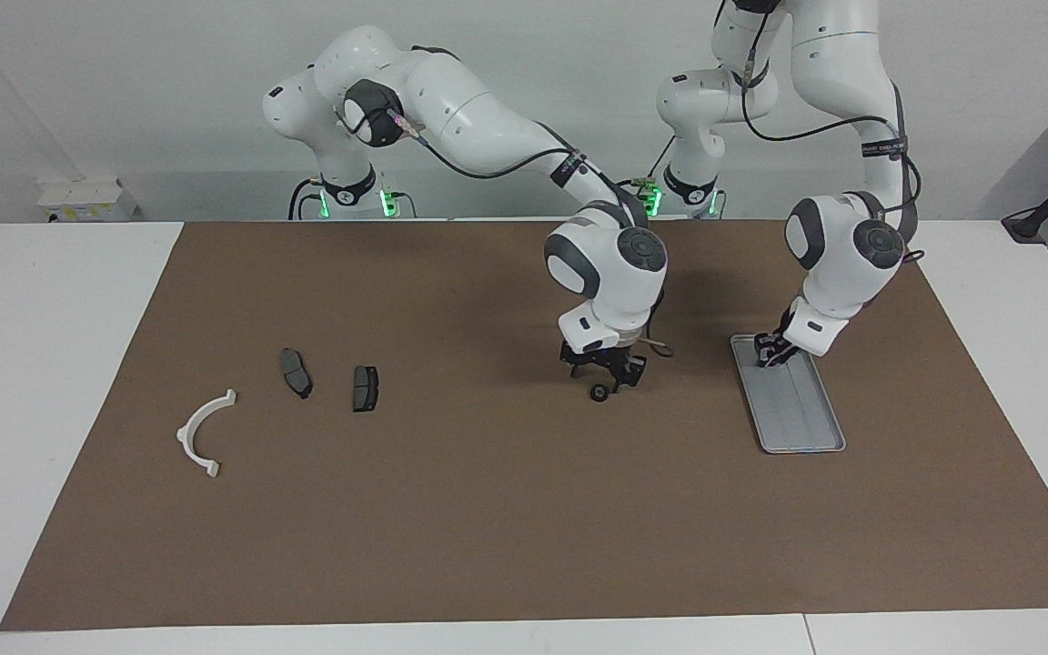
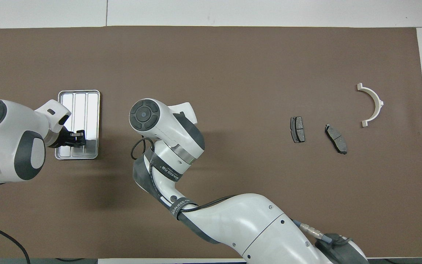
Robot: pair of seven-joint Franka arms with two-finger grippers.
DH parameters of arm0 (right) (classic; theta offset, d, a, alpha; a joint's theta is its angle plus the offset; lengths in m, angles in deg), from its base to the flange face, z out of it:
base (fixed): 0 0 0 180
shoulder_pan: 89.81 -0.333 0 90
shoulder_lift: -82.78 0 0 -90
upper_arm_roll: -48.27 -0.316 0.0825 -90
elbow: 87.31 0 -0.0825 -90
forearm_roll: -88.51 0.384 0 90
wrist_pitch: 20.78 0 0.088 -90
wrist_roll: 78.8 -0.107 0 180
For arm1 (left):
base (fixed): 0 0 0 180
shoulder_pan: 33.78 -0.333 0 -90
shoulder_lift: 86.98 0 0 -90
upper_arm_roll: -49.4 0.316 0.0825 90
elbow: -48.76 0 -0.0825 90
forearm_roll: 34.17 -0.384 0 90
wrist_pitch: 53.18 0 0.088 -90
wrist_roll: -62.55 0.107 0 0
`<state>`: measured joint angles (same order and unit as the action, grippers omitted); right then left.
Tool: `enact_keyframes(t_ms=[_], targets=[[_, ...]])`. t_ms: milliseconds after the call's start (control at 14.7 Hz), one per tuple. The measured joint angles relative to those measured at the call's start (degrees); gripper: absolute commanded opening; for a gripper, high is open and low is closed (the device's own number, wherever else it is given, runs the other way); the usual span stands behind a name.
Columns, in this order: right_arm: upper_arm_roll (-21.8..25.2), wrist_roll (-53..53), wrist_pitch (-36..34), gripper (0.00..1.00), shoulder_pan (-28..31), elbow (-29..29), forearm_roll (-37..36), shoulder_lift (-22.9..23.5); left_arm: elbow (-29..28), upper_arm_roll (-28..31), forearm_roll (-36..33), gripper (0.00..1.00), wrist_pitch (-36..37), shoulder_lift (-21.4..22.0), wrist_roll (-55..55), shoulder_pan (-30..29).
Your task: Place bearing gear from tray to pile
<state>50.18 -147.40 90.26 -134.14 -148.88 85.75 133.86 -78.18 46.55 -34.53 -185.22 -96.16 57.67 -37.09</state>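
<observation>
The bearing gear (image 1: 599,392), a small black ring, sits at the tips of my right gripper (image 1: 609,382), which is still open around it just above the brown mat, mid-table. In the overhead view the right wrist hides both. The silver tray (image 1: 806,428) lies toward the left arm's end and shows only its ribbed bottom. My left gripper (image 1: 770,351) is low in the tray's end nearer the robots; it also shows in the overhead view (image 2: 76,138). The pile lies toward the right arm's end: a white half-ring bracket (image 1: 201,435) and two dark brake pads (image 1: 296,372) (image 1: 365,388).
A brown mat (image 1: 506,528) covers most of the white table. The right arm stretches low over the mat from its base to mid-table. The pile also shows in the overhead view, with the bracket (image 2: 373,103) farther from the robots than the pads (image 2: 297,129).
</observation>
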Motion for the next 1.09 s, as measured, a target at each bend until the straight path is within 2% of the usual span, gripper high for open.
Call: enact_keyframes(t_ms=[272, 407, 543, 815, 1086], targets=[[0.0, -1.0, 2.1, 0.62, 0.0, 0.0, 0.0, 0.1, 0.6, -0.1, 0.4, 0.08, 1.2, 0.1, -0.3, 0.0], [0.1, -1.1, 3.3, 0.62, 0.1, 0.0, 0.0, 0.3, 3.2, -0.1, 1.8, 0.08, 4.8, 0.3, -0.7, 0.0], [0.1, -1.1, 4.1, 0.57, 0.2, -0.1, 0.0, 0.5, 7.0, -0.1, 3.4, 0.08, 9.3, 0.6, -0.9, 0.0], [0.1, -1.1, 4.8, 0.32, 0.3, 0.0, 0.0, 0.4, 10.4, -0.1, 4.0, 0.08, 12.9, 1.2, -2.7, 0.0], [0.1, -1.1, 5.3, 0.01, 0.4, -0.1, 0.0, 0.3, 10.4, -0.1, 4.1, 0.08, 12.9, 1.2, -3.7, 0.0]])
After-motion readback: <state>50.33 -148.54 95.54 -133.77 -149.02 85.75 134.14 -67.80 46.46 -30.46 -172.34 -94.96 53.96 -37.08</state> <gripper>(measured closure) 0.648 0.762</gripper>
